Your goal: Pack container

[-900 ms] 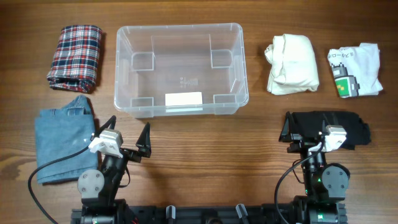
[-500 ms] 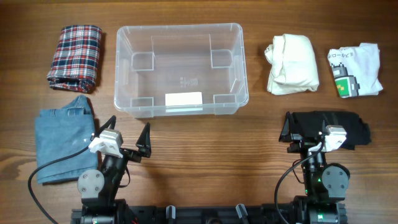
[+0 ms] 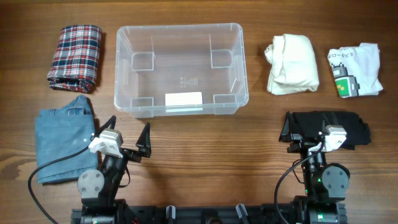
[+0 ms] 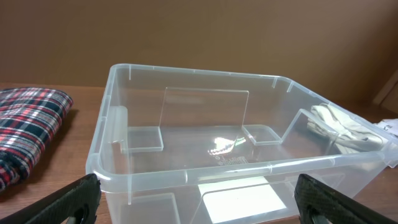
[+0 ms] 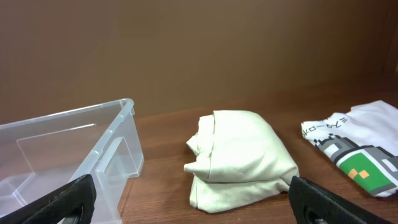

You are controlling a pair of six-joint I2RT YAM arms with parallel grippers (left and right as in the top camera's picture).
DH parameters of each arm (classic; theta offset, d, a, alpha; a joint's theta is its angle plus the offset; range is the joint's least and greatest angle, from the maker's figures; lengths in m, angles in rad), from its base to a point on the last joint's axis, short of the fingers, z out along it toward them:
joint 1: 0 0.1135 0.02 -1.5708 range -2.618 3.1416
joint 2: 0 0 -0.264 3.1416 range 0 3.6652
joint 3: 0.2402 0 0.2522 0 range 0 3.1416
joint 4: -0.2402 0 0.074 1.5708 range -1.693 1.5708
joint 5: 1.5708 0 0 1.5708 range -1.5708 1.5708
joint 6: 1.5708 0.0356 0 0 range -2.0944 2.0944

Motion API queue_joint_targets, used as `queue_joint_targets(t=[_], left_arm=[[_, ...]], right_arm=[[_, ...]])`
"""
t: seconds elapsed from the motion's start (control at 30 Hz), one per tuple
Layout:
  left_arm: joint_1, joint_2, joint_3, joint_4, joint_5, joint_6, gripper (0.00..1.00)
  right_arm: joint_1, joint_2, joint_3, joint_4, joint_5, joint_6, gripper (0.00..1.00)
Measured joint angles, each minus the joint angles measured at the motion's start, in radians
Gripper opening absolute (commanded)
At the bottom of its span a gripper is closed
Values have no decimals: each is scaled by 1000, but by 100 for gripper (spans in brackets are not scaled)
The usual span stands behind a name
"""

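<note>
The container [image 3: 180, 65] lies empty at the centre of the table [image 3: 205, 149], judged reachable by both arms. The plaid shirt [image 3: 76, 56] at its 9 o'clock and the cream garment [image 3: 292, 63] at 3 o'clock await loading. The left gripper [image 4: 199, 202] and right gripper [image 5: 193, 205] are released, jaws spread.

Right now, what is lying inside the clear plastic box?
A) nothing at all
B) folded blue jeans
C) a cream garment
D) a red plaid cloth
A: the container shows only its bare see-through floor, while the plaid cloth, the cream garment and the blue jeans all lie outside it.
</note>
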Motion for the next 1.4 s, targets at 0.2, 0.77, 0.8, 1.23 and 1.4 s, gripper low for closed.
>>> queue_joint_targets(t=[0.2, 0.77, 0.8, 1.23, 1.4], left_arm=[[0, 0, 0, 0, 0, 0, 100], [0, 0, 0, 0, 0, 0, 100], [0, 0, 0, 0, 0, 0, 100], [0, 0, 0, 0, 0, 0, 100], [0, 0, 0, 0, 0, 0, 100]], right_arm=[[0, 0, 0, 9, -3, 34, 100], [0, 2, 2, 266, -157, 134, 100], [0, 2, 6, 256, -164, 126, 100], [0, 98, 208, 44, -187, -45, 100], [0, 295, 339, -14, -186, -125, 100]])
